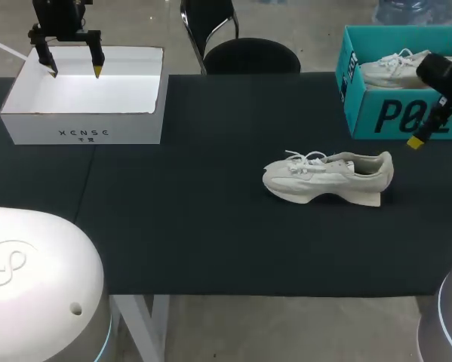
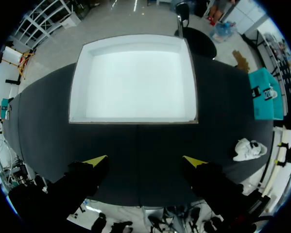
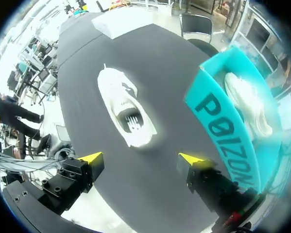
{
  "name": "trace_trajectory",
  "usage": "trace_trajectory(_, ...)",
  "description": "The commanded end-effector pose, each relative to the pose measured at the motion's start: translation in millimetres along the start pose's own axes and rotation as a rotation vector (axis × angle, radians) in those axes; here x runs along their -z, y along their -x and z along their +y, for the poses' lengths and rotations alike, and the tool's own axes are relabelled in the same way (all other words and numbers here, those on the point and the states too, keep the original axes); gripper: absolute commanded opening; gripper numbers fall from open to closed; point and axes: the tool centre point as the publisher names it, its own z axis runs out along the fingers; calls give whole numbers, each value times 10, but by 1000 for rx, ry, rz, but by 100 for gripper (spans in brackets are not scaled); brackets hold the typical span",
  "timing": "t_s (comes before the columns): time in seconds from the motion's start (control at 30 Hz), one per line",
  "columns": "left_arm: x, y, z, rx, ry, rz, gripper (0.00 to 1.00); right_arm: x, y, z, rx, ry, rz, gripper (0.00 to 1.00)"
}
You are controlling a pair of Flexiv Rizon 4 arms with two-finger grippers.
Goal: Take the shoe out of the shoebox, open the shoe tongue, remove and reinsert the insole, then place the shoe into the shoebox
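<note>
Step in hand: the shoe (image 1: 327, 177) is out and stands on its sole on the counter (image 1: 195, 226), right of the middle, toe to the left. Opening the tongue looks to be next.
Shoebox: the teal shoebox (image 1: 376, 113) sits at the far right, lidless, with a second shoe (image 1: 388, 69) inside.
Right fingers: the right fingers (image 3: 91, 158) are spread wide and empty, hanging over the counter between shoe and shoebox.
Left fingers: the left fingers (image 1: 96, 62) are also spread and empty, above the white box (image 1: 82, 128) at the far left.
Next move: probably one arm must steady the shoe while the other pulls the tongue up past the laces.
Writing: large black letters on the shoebox's near wall, small dark print on the white box's near wall.
</note>
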Motion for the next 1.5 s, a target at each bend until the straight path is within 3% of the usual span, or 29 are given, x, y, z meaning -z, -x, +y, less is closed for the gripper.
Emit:
trace_trajectory(0.03,0,1,0,0,0,0,100,-127,-31,-4,81,133,95,100)
trace_trajectory(0.2,0,1,0,0,0,0,100,-102,-30,-81,135,250,182,100)
trace_trajectory(0.4,0,1,0,0,0,0,100,69,-69,-210,191,331,186,100)
trace_trajectory(0.57,0,1,0,0,0,0,100,149,-169,-237,316,322,106,100)
trace_trajectory(0.77,0,1,0,0,0,0,100,100,-231,-382,366,374,58,100)
trace_trajectory(0.83,0,1,0,0,0,0,100,50,-213,-461,331,372,45,100)
trace_trajectory(0.9,0,1,0,0,0,0,100,-13,-90,-588,166,331,70,100)
trace_trajectory(1.33,0,1,0,0,0,0,100,-13,-90,-588,166,331,70,100)
trace_trajectory(1.37,0,1,0,0,0,0,100,-22,-87,-585,201,351,83,100)
trace_trajectory(1.5,0,1,0,0,0,0,100,-105,-43,-652,446,566,162,100)
